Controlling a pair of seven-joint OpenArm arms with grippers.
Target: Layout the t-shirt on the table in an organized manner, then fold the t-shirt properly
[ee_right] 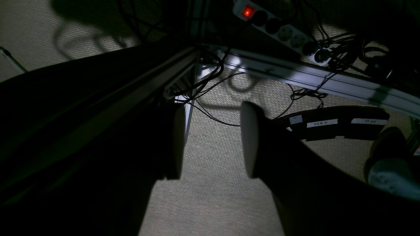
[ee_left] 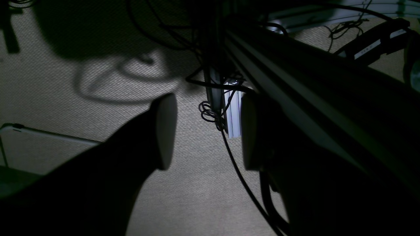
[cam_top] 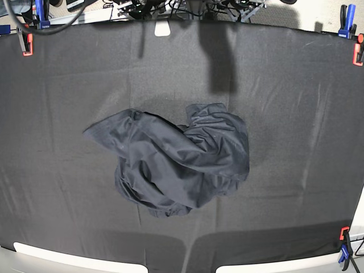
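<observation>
The t-shirt (cam_top: 173, 165) lies crumpled mid-worktop (cam_top: 296, 114), untouched, because the left tool (ee_left: 205, 131) and right tool (ee_right: 213, 141) hang released and empty beside the worktop, over the floor.

Robotics lab: clamped black table (cam_top: 296, 85), aluminium frame rail (ee_right: 295, 73), power strip (ee_right: 279, 31), loose cables (ee_right: 210, 82).

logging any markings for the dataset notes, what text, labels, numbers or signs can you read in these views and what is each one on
No text can be read for sure in any view.
White labels on a black curved part near the floor, right wrist view: faint writing, too blurred to read.
White label on a black part, left wrist view: too small to read.
Power strip: a lit red switch, no legible marking.
T-shirt and table, base view: no print or label visible.
</observation>
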